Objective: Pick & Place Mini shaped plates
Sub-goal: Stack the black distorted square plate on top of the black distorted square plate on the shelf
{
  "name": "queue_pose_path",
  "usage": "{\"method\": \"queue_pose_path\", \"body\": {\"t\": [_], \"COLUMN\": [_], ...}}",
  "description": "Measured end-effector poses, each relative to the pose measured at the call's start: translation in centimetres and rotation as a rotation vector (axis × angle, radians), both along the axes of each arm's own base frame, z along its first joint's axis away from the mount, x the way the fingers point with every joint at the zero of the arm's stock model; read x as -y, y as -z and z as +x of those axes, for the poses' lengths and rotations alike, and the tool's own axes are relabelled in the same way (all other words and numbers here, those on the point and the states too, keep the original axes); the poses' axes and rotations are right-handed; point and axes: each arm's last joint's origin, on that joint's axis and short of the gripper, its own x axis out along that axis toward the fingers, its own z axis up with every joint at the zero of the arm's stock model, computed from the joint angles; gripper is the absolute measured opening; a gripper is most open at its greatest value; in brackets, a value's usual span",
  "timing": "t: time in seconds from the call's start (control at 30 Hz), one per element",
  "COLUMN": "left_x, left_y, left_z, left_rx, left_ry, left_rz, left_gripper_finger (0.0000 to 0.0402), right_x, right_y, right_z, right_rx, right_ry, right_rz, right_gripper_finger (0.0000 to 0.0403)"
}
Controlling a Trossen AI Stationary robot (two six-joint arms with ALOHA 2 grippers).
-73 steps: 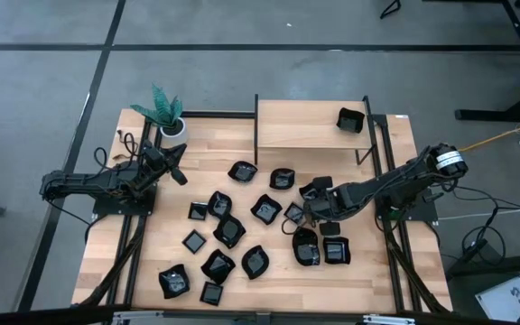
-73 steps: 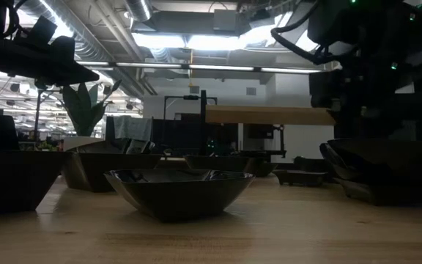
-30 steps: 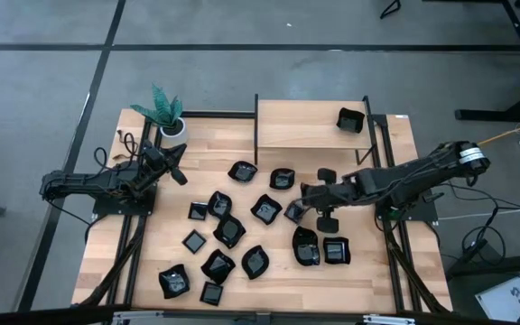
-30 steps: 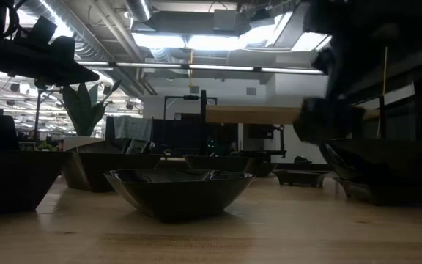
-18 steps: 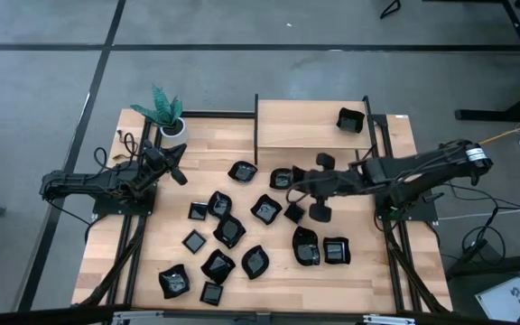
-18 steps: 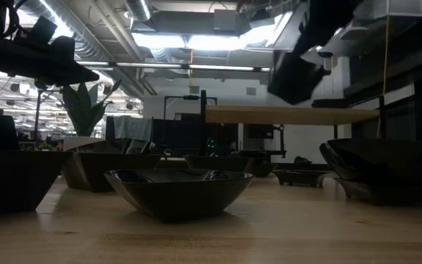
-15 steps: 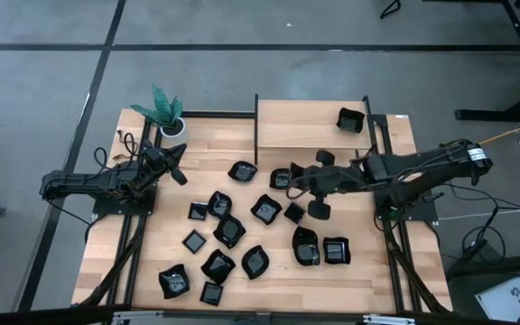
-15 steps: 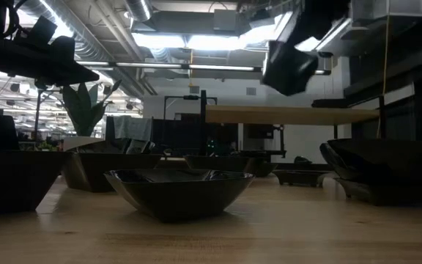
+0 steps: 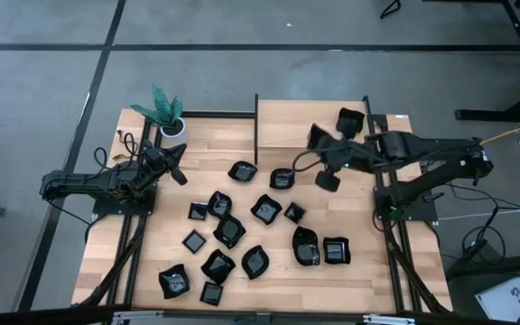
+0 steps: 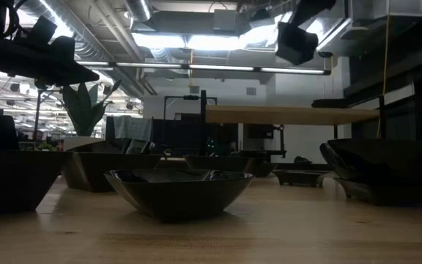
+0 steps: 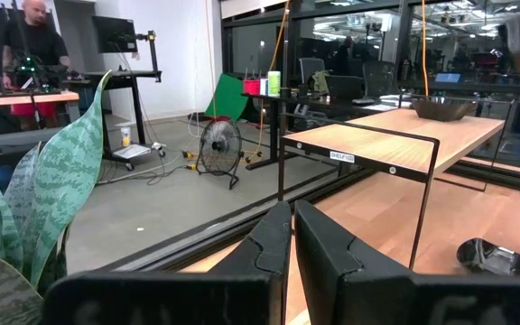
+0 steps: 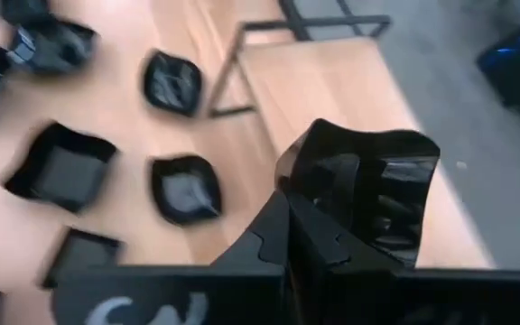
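Several mini shaped plates, glossy and black, lie scattered over the wooden table. One more plate rests on the raised shelf at the far edge. My right gripper is high over the shelf's near edge, shut on a squarish black plate. In the low view that plate hangs up near the ceiling lights. My left gripper waits at the table's left side, shut and holding nothing; its fingers point level toward the shelf. My right gripper pinches the squarish plate by its rim between the two fingers. The fingers come from the table's right side, slanting down. The plate is lifted clear, tilted, with its hollow facing the wrist camera and the shelf top below it.
A white pot with a green plant stands at the far left corner. The shelf's black frame legs rise from the table. Two plates lie near the right arm's base, and bare wood shows along the near right edge.
My right gripper has risen and swung from the middle right of the table toward the far edge, carrying the squarish plate clear of the table up over the shelf. It has tipped up, away from straight down, on the way and closed shut.
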Motion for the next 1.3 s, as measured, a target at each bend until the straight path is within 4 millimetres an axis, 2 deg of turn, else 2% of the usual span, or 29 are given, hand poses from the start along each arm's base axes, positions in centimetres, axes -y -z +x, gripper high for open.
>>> {"method": "queue_pose_path", "body": {"t": [0.27,0.43,0.87,1.17,1.3], "left_x": [0.0,0.0,0.0,0.0,0.0], "left_y": [0.0,0.0,0.0,0.0,0.0], "left_z": [0.0,0.0,0.0,0.0,0.0], "left_rx": [0.000,0.000,0.000,0.000,0.001], "left_ry": [0.000,0.000,0.000,0.000,0.000], "left_rz": [0.000,0.000,0.000,0.000,0.000], "left_gripper_finger": [0.0015,0.0015,0.0015,0.0015,0.0015], "right_x": [2.2,3.8,7.6,9.4,10.1], "right_y": [-0.3,0.0,0.0,0.2,0.9], "right_z": [-2.0,-2.9,-4.1,-4.7,-4.6], "right_rx": [-0.250,-0.363,-0.453,-0.463,-0.461], "right_ry": [0.046,0.087,0.193,0.229,0.238], "right_rz": [-0.148,-0.164,-0.147,-0.100,-0.087], "right_gripper_finger": [0.0000,0.0000,0.0004,0.0005,0.0005]}}
